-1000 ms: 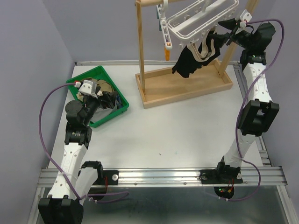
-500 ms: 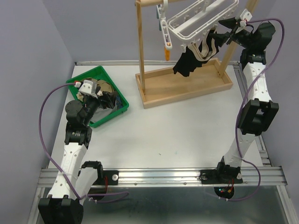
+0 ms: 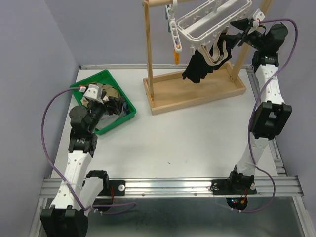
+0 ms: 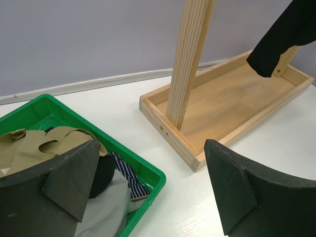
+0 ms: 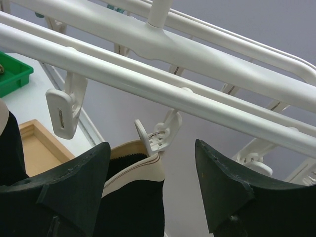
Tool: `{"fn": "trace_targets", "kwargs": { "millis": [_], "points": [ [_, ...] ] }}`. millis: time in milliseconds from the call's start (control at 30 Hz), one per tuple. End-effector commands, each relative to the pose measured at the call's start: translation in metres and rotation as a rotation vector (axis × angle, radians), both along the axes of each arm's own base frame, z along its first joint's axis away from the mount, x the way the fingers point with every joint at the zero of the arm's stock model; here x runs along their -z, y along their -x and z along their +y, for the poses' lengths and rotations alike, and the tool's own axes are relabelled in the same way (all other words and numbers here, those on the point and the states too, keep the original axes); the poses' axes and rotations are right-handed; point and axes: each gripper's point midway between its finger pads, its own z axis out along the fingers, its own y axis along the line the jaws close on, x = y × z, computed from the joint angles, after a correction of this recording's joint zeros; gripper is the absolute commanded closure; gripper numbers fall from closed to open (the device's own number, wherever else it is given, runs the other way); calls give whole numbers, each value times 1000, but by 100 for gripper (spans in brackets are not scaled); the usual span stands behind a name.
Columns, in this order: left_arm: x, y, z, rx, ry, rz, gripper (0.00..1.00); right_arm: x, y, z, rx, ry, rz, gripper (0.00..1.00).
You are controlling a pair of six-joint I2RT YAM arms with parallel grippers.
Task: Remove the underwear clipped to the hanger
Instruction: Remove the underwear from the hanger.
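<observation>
The right claw is raised to the white plastic clip-hanger frame, its two dark fingers spread wide and gripping nothing. Between those fingers sits a white plastic clip pinching the cream waistband of a black cloth pair of underwear, which hangs down from the clip below the claw; I cannot tell whether either finger touches the cloth. A second white clip hangs empty just beyond the claw's left finger. From above, that black garment dangles over the pale wooden tray-based stand, below and to the left of the right claw. The left claw is likewise released, jaws wide, poised above the green plastic bin. Beneath it lie a tan cloth piece, a navy piece with thin pale stripes and a grey piece. The stand lies ahead of this claw.
</observation>
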Motion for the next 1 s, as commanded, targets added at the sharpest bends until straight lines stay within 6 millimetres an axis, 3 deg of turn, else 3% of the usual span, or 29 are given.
{"fn": "trace_targets", "kwargs": {
  "millis": [0, 700, 967],
  "points": [
    [-11, 0, -2, 7, -11, -47, 1, -43, 11, -1, -11, 10, -127, 25],
    [-10, -1, 0, -2, -17, -45, 1, -52, 11, 11, -98, -39, -149, 28],
    [-9, -1, 0, -4, -18, -42, 1, -51, 12, 13, -120, -60, -137, 36]
  ]
}}
